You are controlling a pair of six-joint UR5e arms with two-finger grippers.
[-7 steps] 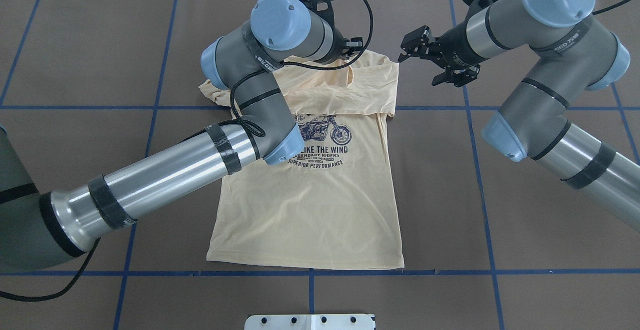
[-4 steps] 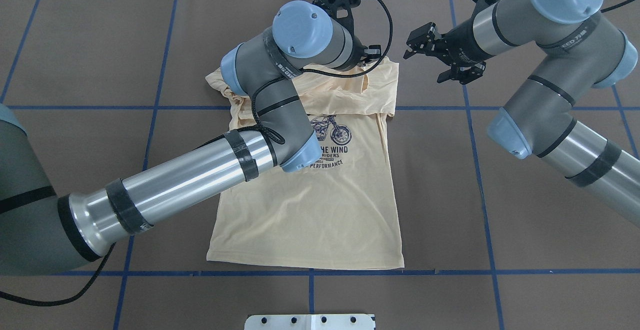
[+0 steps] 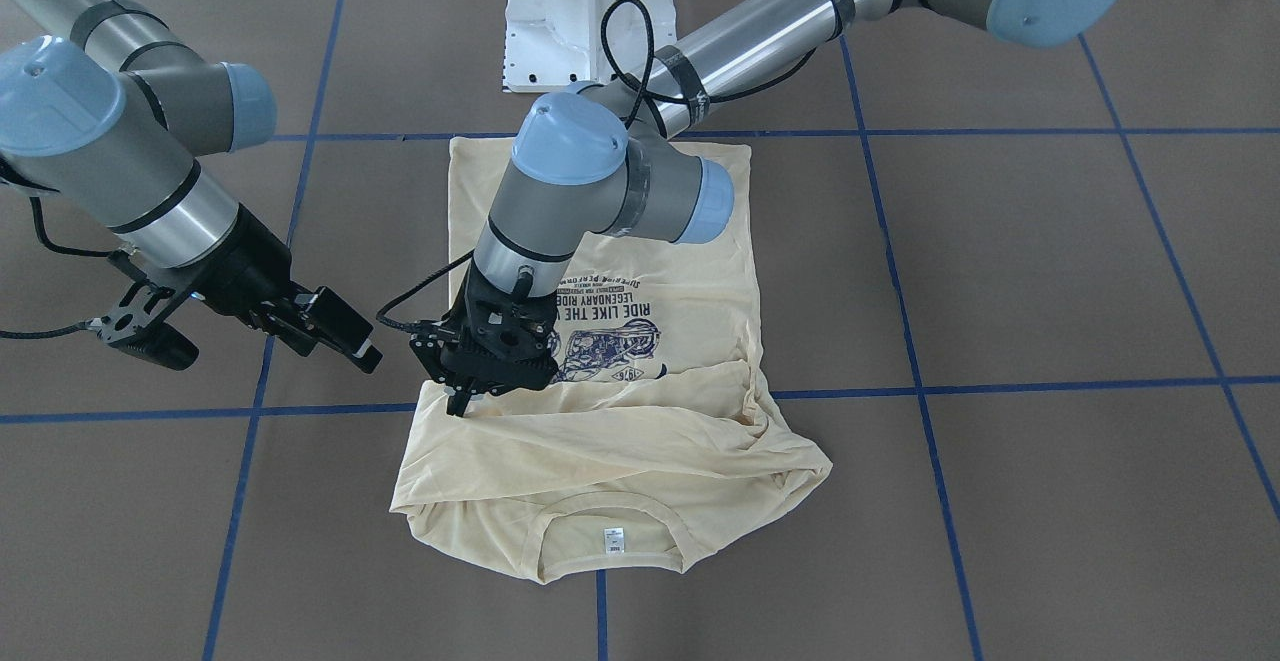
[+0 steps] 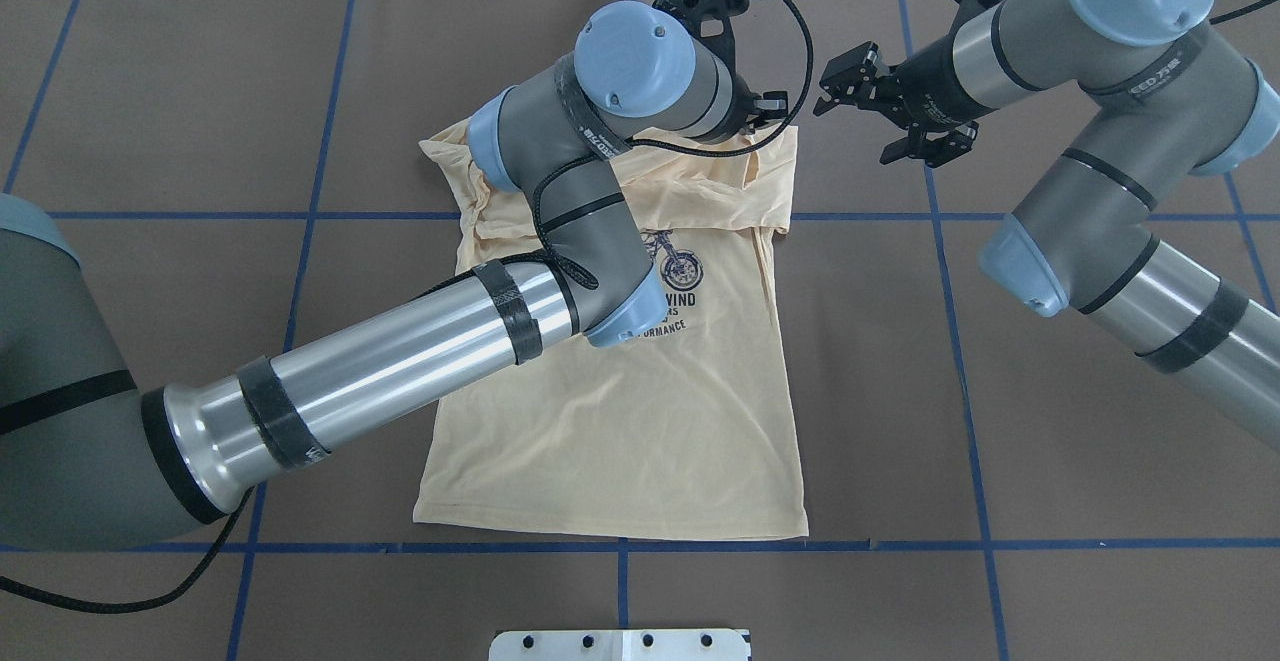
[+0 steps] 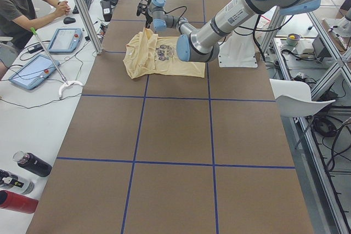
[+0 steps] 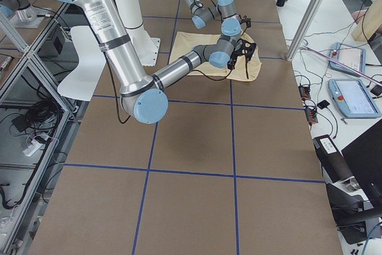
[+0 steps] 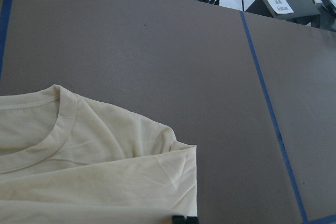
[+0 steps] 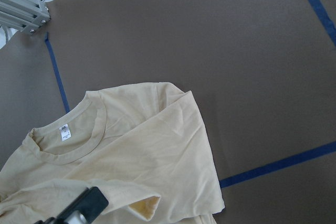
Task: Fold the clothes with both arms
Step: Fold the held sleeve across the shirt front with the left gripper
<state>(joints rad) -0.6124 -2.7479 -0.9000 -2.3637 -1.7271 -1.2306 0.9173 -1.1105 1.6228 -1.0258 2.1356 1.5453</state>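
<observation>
**Sleeve across the chest, one arm waiting**

Closest to me on the desk is the collar of the cream shirt, its small white label facing up. Just past the collar a sleeve lies folded across the chest in a rumpled band, bunched at the shoulder on the robot's left.

At the other end of that band, the left arm reaches across the shirt and points its jaws down at a slant. They look closed on a pinch of the shirt at the sleeve's end, though the wrist hides most of them. Just beside that edge of the shirt, over bare desk, the right arm hovers with its jaws apart and nothing in them.

Further on, the navy motorbike print is half covered by the left wrist. Beyond it the shirt runs flat to its hem, near the white base.

I take the step to be laying this sleeve down. To do it well, I would keep the pinch low, pull the band just taut enough to flatten the wrinkles, and stop with the cuff inside the shirt's side edge. The jaws should open before the wrist lifts, or the thin cloth is likely to rise with it. The right arm could press the shoulder down.
</observation>
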